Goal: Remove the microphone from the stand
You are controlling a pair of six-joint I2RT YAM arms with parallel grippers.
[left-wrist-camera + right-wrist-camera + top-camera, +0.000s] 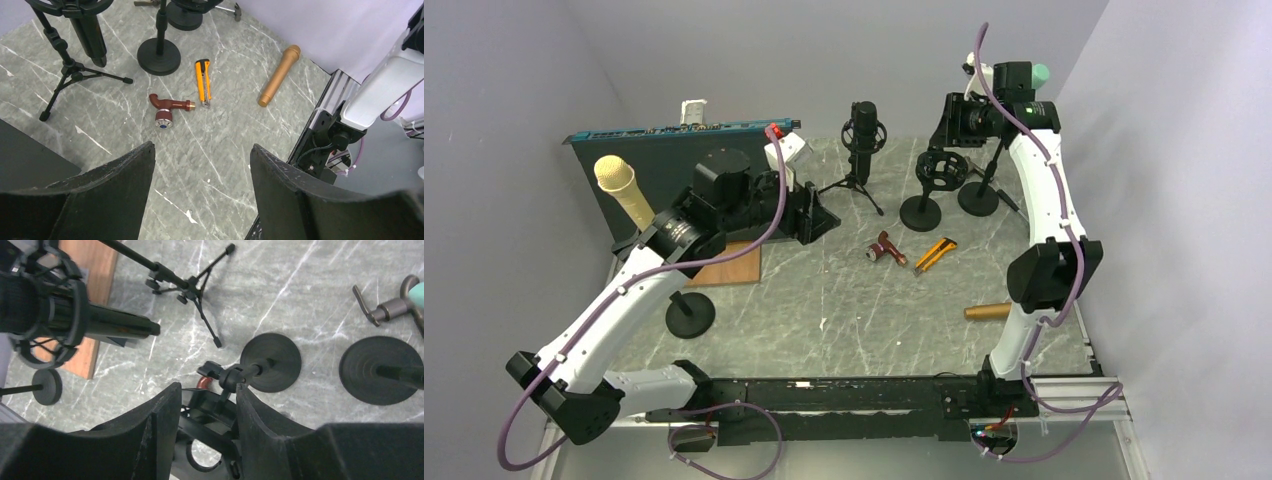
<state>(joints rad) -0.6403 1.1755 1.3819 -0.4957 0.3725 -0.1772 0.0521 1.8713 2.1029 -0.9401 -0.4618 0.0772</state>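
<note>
Where tripod stands, blk cylindrical mic in ring mount.

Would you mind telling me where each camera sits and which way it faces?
Top external: above and behind the robot, looking down over the table; the left arm and right arm show.
Left wrist: on the left gripper, facing down toward the utility knife; its open fingers show.
Right wrist: on the right gripper, looking down onto the empty shock mount; its fingers show.
Shared: all three see the black microphone on its tripod.
</note>
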